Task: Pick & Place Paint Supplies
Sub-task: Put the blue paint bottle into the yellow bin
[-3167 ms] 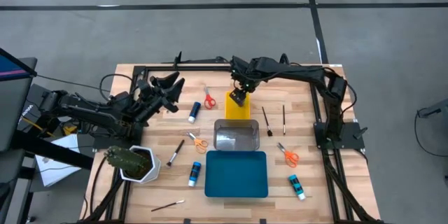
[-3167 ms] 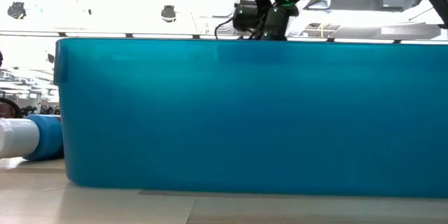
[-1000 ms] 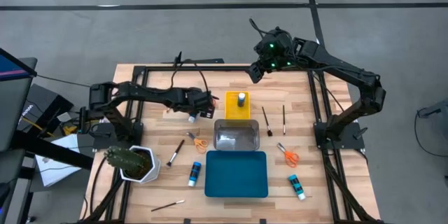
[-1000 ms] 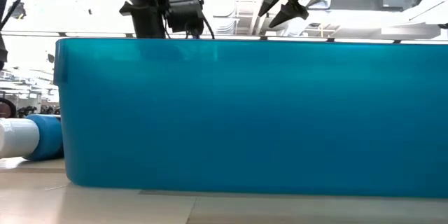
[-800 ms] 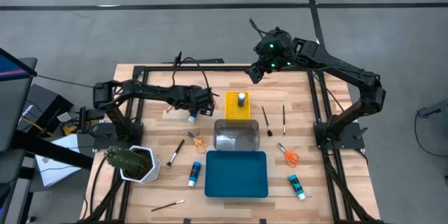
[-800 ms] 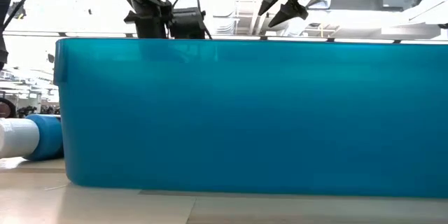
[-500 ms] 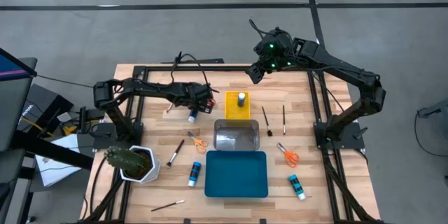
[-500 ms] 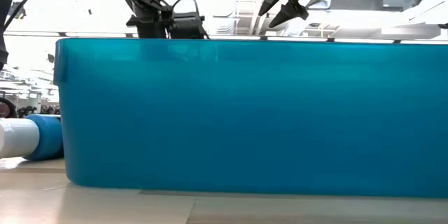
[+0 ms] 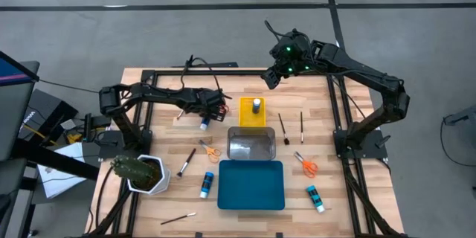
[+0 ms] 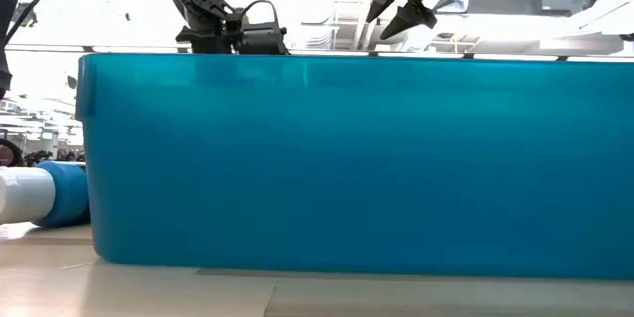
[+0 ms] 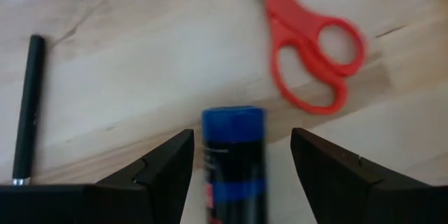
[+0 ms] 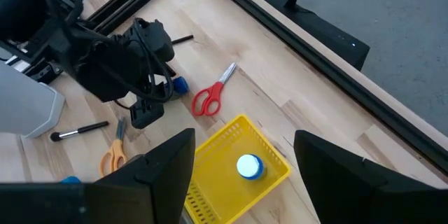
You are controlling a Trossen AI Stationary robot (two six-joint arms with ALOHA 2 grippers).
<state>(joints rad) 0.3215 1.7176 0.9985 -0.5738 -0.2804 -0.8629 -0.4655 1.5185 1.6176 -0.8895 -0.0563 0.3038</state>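
The left gripper [image 11: 238, 155] is low over the table with its jaws spread wide on either side of a lying blue bottle [image 11: 234, 161], not closed on it; red scissors [image 11: 306, 49] lie just beyond the bottle and a brush [image 11: 26, 108] lies off to one side. The right gripper [image 9: 268, 79] hangs raised beyond the yellow tray [image 9: 243, 118], jaws wide and empty. A second bottle [image 9: 256, 105] stands upright in that tray.
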